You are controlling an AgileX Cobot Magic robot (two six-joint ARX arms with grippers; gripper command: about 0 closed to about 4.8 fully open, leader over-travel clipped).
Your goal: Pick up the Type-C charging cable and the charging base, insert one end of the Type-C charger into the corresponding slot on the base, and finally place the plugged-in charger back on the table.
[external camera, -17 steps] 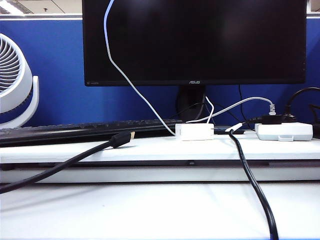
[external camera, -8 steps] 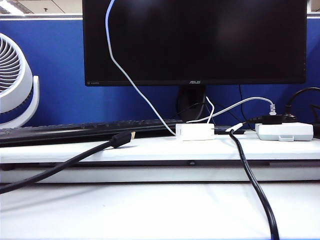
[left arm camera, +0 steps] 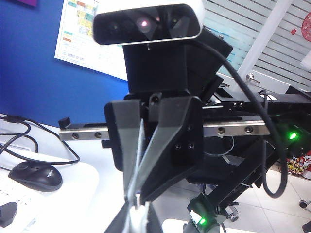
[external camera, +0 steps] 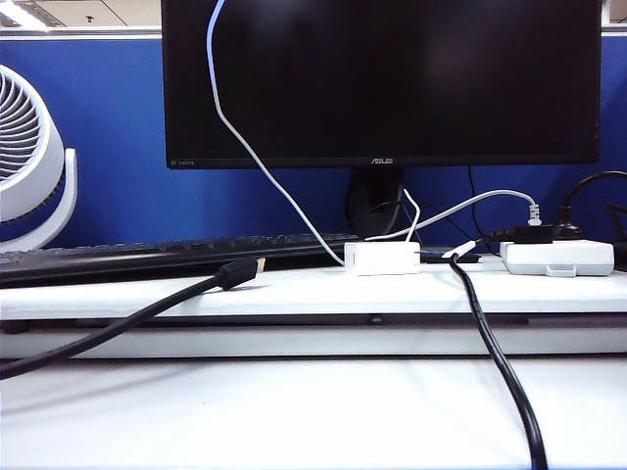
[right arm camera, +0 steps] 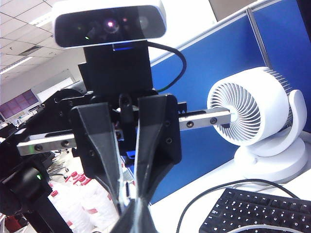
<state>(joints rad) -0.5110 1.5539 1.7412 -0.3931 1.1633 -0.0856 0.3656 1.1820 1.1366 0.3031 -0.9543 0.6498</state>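
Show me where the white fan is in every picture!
Exterior view: fan at the left edge, beside the keyboard; no grippers in sight.
Left wrist view: no fan, only the shut left gripper.
Right wrist view: fan beyond the shut right gripper, near the keyboard.
Shared landmark: blue partition.

Left gripper (left arm camera: 138, 196) raised off the desk, jaws pressed together at the tips, wrist tilted up toward the room. Right gripper (right arm camera: 129, 201) likewise lifted, jaws closed tight, nothing visible between them. Neither arm visible in the exterior view.
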